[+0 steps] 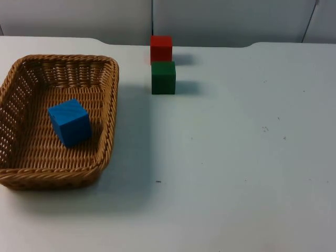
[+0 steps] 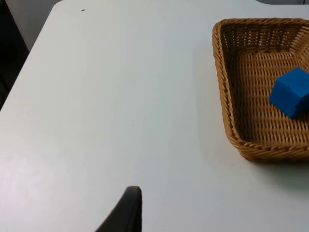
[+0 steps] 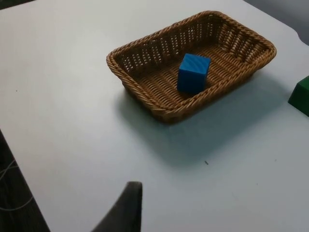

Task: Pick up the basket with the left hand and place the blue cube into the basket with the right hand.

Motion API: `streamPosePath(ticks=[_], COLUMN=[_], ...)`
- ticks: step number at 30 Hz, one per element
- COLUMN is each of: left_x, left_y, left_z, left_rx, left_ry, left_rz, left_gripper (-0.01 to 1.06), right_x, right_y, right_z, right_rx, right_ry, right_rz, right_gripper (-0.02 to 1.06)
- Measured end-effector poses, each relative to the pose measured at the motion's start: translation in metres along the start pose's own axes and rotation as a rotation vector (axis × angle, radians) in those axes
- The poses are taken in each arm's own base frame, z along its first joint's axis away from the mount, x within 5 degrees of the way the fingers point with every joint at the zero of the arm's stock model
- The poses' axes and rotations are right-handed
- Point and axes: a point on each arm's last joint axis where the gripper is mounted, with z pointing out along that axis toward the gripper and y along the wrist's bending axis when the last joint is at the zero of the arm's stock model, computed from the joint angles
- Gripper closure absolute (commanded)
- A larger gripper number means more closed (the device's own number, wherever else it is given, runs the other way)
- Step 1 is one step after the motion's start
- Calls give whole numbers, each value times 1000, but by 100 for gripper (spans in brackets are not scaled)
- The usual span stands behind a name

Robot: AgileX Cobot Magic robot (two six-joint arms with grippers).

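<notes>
— So where was the blue cube (image 1: 70,122)?

— Inside the basket (image 1: 107,136), resting on the woven floor, turned a little askew to the walls and touching none of them. The right wrist view showed the same: the cube stood near the middle of the basket.

— And the basket itself?

— It sat flat on the white table (image 1: 236,173), at the left side in the top view. Nothing had hold of it.

— The grippers?

— One black fingertip of the left gripper (image 2: 126,212) stood above bare table, well apart from the basket's rim. One fingertip of the right gripper (image 3: 126,208) likewise hung over bare table, well apart from the basket. With a single fingertip in sight on each, I could not tell how far either was open. Neither fingertip touched the basket or any cube.

— Anything else on the table?

— A green cube (image 1: 163,77) stood to the right of the basket, and a red cube (image 1: 161,49) just behind it, toward the grey wall (image 1: 226,21). The two were close together; I could not tell whether they touched.
</notes>
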Motion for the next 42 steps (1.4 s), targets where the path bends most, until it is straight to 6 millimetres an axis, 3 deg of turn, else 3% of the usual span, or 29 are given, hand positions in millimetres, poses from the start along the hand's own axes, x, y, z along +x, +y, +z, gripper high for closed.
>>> streamPosePath(ticks=[42], left_x=[1], left_y=[-3], left_z=[0], left_rx=[33], left_ry=[6], left_rz=[43], left_gripper=[0], right_x=[2], right_y=[-2], right_z=[0], right_rx=[26], right_ry=[20], right_rz=[-6], right_gripper=[0])
